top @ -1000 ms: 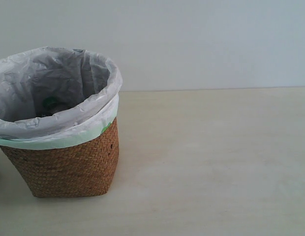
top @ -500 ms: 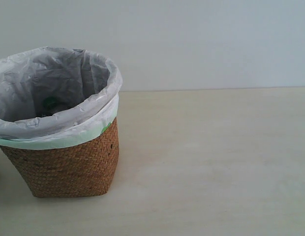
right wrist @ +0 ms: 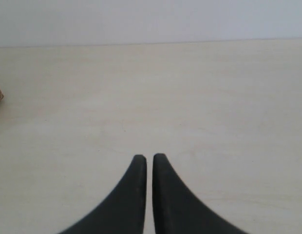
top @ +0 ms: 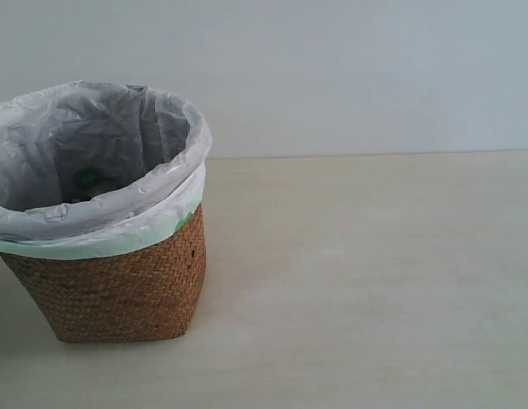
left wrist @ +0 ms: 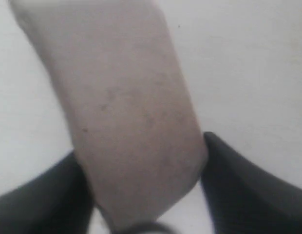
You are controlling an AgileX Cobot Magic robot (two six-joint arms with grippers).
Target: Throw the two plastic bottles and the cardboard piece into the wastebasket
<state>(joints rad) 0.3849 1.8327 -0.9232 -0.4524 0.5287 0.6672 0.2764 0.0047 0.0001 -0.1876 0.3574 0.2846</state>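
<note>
The left end effector (left wrist: 141, 151) grips the cardboard piece (left wrist: 122, 87) over the worktop (top: 375, 281), apparently bound for the wastebasket (top: 119, 290) near the worktop's left edge. The right end effector (right wrist: 149, 158) idles, tips together and empty.

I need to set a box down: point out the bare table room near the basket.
The pale wooden tabletop is bare from the brown wicker wastebasket rightward to the frame edge and back to the wall. Crowded only at left, where the basket stands.
</note>
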